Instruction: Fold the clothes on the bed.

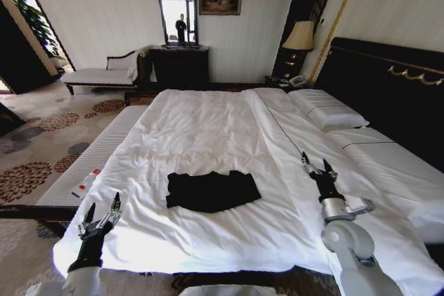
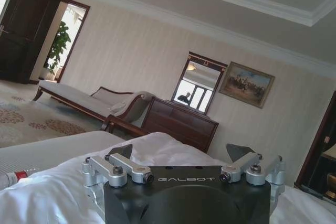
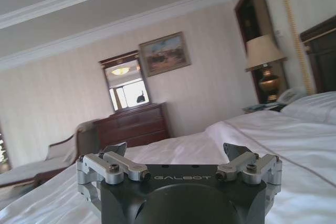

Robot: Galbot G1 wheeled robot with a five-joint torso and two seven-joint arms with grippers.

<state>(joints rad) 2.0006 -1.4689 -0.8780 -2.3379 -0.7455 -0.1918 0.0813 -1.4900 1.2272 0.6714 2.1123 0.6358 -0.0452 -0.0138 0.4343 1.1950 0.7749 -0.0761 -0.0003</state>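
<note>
The left gripper (image 1: 101,214) hovers at the bed's (image 1: 208,129) near left corner, fingers spread and empty. The black shirt (image 1: 212,190) lies crumpled flat on the white duvet (image 1: 201,136) near the foot, between both arms. The right gripper (image 1: 316,169) hovers right of it, fingers spread, holding nothing.

Left gripper (image 1: 101,214) raised left of the black T-shirt (image 1: 211,190), fingers spread; right gripper (image 1: 315,167) level to its right, likewise spread.
</note>
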